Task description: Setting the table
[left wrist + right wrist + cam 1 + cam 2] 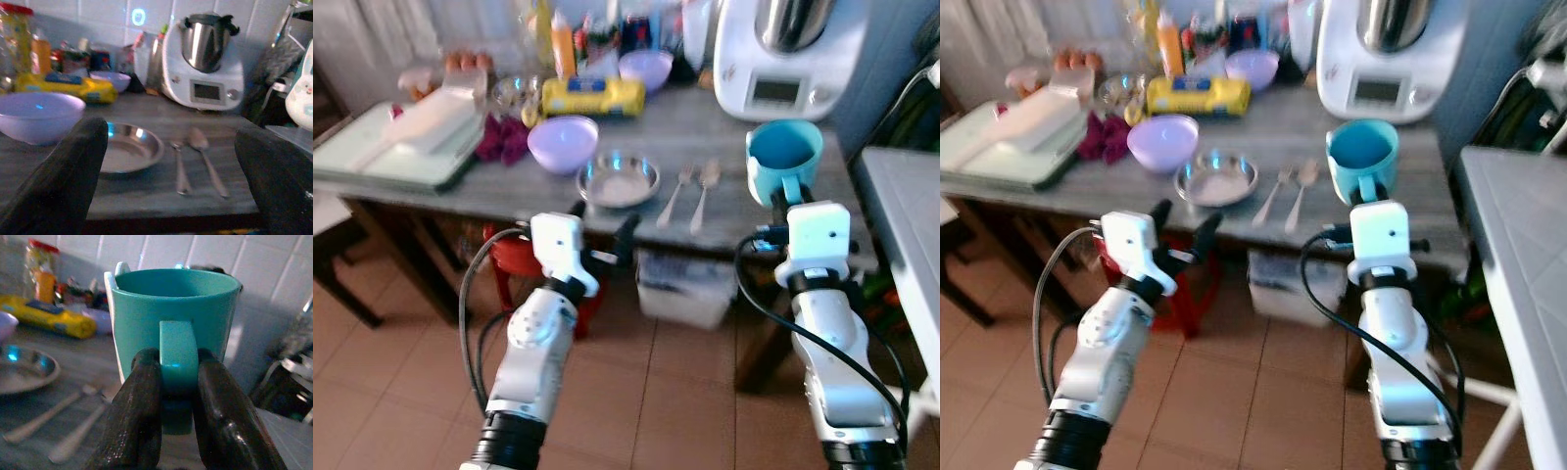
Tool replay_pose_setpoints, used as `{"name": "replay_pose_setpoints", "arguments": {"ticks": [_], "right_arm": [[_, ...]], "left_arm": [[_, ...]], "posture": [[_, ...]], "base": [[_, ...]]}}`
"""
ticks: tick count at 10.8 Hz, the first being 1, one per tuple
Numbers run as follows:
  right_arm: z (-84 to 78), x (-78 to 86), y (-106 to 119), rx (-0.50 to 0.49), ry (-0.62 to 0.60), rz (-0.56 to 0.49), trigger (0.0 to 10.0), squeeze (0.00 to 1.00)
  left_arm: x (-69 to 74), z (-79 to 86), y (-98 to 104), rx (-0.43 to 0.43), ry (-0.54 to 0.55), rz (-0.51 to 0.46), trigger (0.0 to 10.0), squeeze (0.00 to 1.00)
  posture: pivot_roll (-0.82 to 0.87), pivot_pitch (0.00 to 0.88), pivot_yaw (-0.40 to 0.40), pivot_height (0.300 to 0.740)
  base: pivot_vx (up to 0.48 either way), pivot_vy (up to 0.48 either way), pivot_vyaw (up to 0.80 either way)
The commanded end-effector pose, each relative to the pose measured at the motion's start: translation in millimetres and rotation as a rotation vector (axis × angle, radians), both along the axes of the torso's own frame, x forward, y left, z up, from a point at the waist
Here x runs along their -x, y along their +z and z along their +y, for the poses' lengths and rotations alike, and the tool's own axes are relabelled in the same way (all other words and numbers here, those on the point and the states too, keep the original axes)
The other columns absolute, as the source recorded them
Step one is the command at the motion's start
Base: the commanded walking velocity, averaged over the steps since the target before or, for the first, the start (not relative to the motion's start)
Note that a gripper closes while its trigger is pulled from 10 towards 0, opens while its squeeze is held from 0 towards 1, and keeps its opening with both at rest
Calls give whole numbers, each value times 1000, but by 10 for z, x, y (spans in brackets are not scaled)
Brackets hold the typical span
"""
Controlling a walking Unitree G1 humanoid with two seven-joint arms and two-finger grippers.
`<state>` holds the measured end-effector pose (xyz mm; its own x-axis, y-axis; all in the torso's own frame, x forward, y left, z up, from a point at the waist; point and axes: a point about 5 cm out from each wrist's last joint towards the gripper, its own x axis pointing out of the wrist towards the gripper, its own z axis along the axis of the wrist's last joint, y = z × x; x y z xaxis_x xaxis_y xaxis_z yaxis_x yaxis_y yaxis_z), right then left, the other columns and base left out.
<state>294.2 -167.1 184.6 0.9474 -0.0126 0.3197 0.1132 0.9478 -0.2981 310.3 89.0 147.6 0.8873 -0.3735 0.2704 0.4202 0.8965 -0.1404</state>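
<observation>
From the left eye view I see my right gripper point(787, 199) pinching the handle of a teal mug point(784, 157), which is held in the air above the right end of the grey table point(724, 127). To its left lie a fork point(674, 194) and a spoon point(704, 193) side by side, then a steel plate point(619, 180), and behind that a lilac bowl point(563, 143). My left gripper point(604, 227) hangs just in front of the table edge, below the plate, fingers spread wide with nothing between them. A white kitchen machine point(783, 59) stands at the back right.

The right eye view gives the same layout: mug point(1362, 159) upright, the yellow packet point(1197, 96) behind the bowl, a pale tray point(999, 157) at the far left end.

In the left wrist view the two black fingers point(58, 181) stand far apart at the frame's sides, and between them I look across at the plate point(128, 152), the fork point(180, 166) and the spoon point(206, 159) (all below the gripper, none touched).

In the right wrist view both fingers point(139, 416) press against the mug's flat handle point(177, 362) from either side, clamped tight on it. The mug point(146, 318) is upright, its base clear of the table.
</observation>
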Motion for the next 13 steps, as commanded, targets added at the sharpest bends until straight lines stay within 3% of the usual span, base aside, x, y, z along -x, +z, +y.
{"name": "replay_pose_setpoints", "arguments": {"ticks": [1,3,13], "right_arm": [[102,22,62,19,43,-32,10000,0],[114,22,71,27,46,-41,10000,0],[148,-7,64,11,56,-44,10000,0]], "left_arm": [[-8,77,-1,-4,24,0,10000,0],[-14,74,7,-4,23,-2,10000,0],[-1,70,5,-13,13,-6,10000,0]], "posture": [[-198,80,63,740],[-197,78,65,740],[-184,70,63,740]], "base": [[352,0,0],[351,0,600],[348,0,0]]}}
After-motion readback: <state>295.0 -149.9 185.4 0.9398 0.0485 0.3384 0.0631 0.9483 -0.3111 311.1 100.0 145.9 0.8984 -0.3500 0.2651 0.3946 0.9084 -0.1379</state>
